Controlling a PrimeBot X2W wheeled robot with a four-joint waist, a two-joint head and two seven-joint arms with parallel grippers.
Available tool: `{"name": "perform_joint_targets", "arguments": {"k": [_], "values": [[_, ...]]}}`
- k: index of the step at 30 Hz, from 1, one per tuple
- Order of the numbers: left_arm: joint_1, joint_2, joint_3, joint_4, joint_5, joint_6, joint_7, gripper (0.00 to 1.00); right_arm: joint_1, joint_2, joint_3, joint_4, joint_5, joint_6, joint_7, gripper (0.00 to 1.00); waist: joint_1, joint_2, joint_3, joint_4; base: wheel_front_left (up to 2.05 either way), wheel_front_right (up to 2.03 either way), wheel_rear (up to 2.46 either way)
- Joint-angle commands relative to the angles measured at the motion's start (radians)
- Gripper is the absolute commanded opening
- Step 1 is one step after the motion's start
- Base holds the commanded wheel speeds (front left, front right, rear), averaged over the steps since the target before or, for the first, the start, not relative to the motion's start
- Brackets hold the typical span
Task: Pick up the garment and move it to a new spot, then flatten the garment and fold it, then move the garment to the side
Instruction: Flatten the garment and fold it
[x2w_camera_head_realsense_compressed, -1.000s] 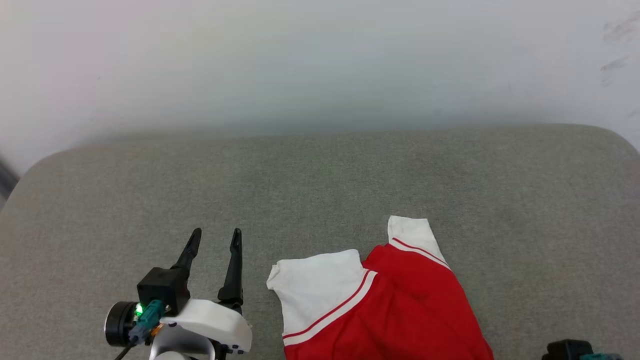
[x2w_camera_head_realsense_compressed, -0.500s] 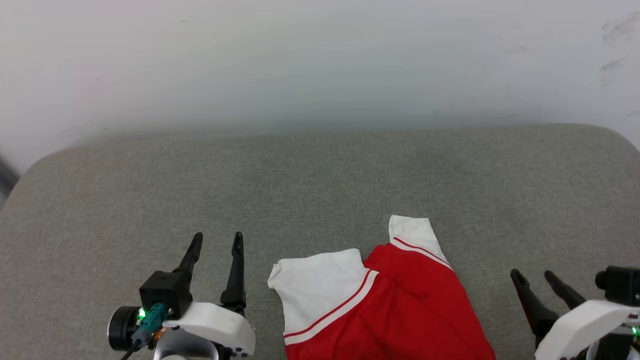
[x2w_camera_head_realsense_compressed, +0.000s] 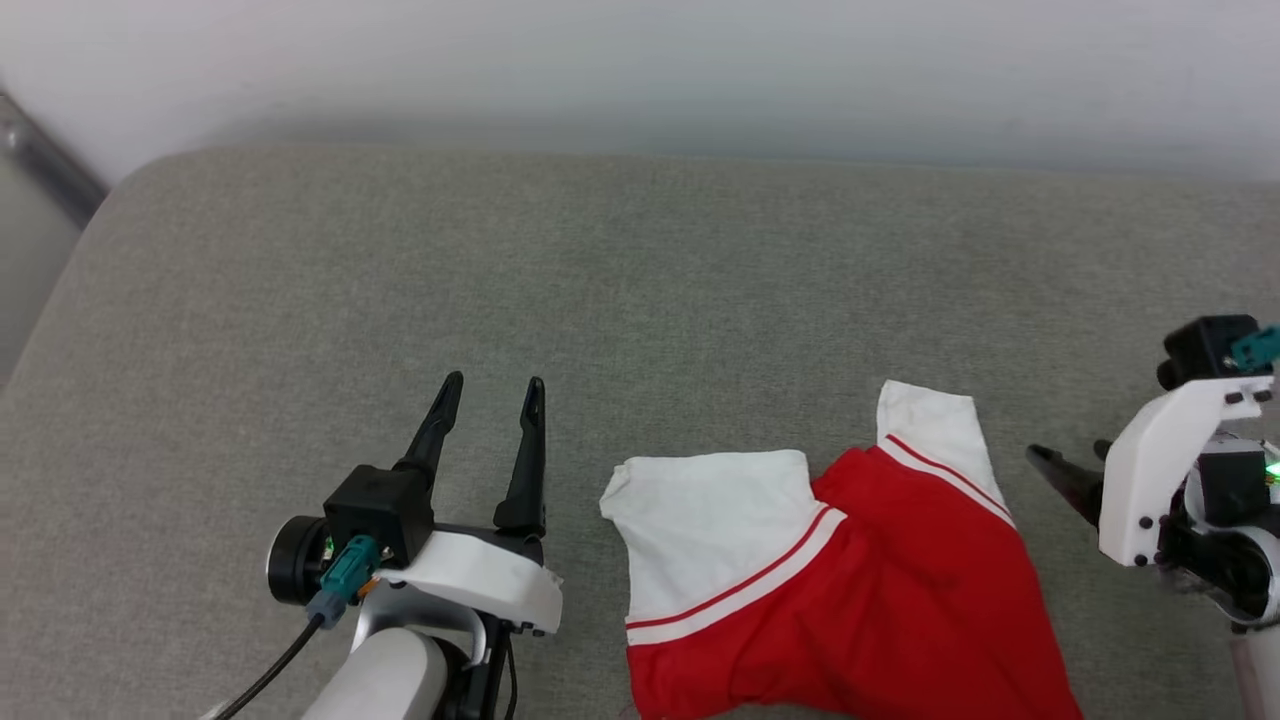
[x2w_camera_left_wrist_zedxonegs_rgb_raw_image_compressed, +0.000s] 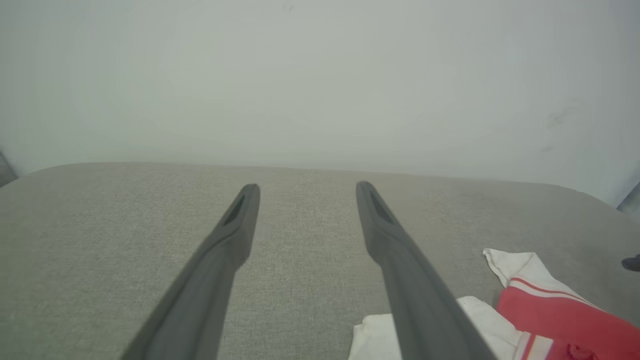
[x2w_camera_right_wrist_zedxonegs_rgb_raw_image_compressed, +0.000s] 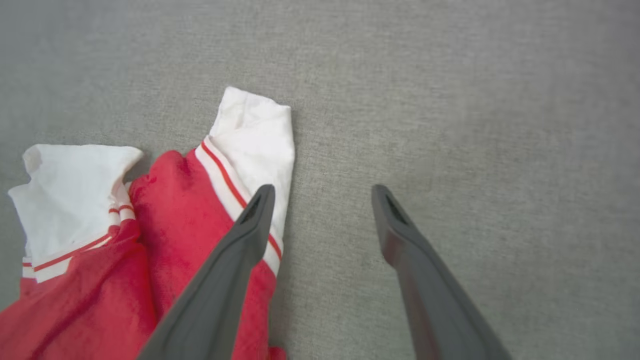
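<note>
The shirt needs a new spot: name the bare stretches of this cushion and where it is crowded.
Free: the far cushion between wall and garment, and the patch outside the left gripper. Crowded: the near edge, where the right gripper sits beside the garment.

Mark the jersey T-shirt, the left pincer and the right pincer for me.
jersey T-shirt (x2w_camera_head_realsense_compressed: 900, 590), head view, on its red body.
left pincer (x2w_camera_head_realsense_compressed: 494, 381), head view, midway between its fingertips.
right pincer (x2w_camera_right_wrist_zedxonegs_rgb_raw_image_compressed: 322, 189), right wrist view, midway between its fingertips.
</note>
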Motion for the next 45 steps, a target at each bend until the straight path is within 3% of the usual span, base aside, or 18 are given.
{"name": "perform_joint_targets", "arguments": {"k": [1, 7, 15, 16, 18, 28, 34, 39, 45], "values": [[-0.021, -0.009, -0.003, 0.006, 0.006, -0.006, -0.007, 1.0, -0.032, -0.007, 0.011, 0.012, 0.013, 0.0, 0.041, 1.0, -0.0001, -0.0001, 0.037, 0.038, 0.0, 0.0, 0.0], [-0.062, -0.031, -0.011, 0.033, 0.014, -0.025, -0.022, 1.0, -0.101, -0.026, 0.064, 0.062, 0.018, 0.0, 0.2, 1.0, -0.0001, -0.0001, 0.084, 0.077, 0.0, 0.0, 0.0], [-0.077, -0.046, -0.01, 0.058, 0.019, -0.035, -0.033, 1.0, -0.123, -0.021, 0.091, 0.173, 0.026, 0.0, 0.236, 1.0, -0.0001, -0.0001, 0.113, 0.097, 0.0, 0.0, 0.0], [-0.078, -0.047, -0.01, 0.061, 0.019, -0.036, -0.035, 1.0, -0.117, -0.014, 0.095, 0.185, 0.034, 0.0, 0.239, 0.71, -0.0001, -0.0001, 0.113, 0.099, 0.0, 0.0, 0.0], [-0.076, -0.05, -0.008, 0.069, 0.018, -0.038, -0.035, 1.0, -0.116, -0.015, 0.112, 0.191, 0.042, 0.0, 0.227, 0.0, -0.0001, -0.0001, 0.111, 0.099, 0.0, 0.0, 0.0], [-0.034, -0.035, 0.006, 0.089, 0.011, -0.035, -0.038, 1.0, -0.182, -0.08, 0.144, 0.101, 0.036, 0.0, 0.066, 0.0, -0.0001, -0.0001, 0.041, 0.05, 0.0, 0.0, 0.0], [-0.003, -0.017, 0.013, 0.082, 0.004, -0.027, -0.031, 1.0, -0.136, -0.097, 0.04, 0.01, -0.024, 0.0, 0.014, 0.0, -0.0001, -0.0001, -0.017, -0.007, 0.0, 0.0, 0.0], [0.025, -0.005, 0.018, 0.073, -0.003, -0.016, -0.023, 1.0, 0.003, -0.053, -0.115, -0.03, -0.059, 0.0, 0.031, 0.0, -0.0001, -0.0001, -0.05, -0.05, 0.0, 0.0, 0.0], [0.049, 0.004, 0.011, 0.058, -0.01, -0.006, -0.005, 1.0, 0.207, 0.066, -0.293, 0.018, -0.089, 0.0, 0.001, 0.0, -0.0001, -0.0001, -0.074, -0.077, 0.0, 0.0, 0.0]]}}
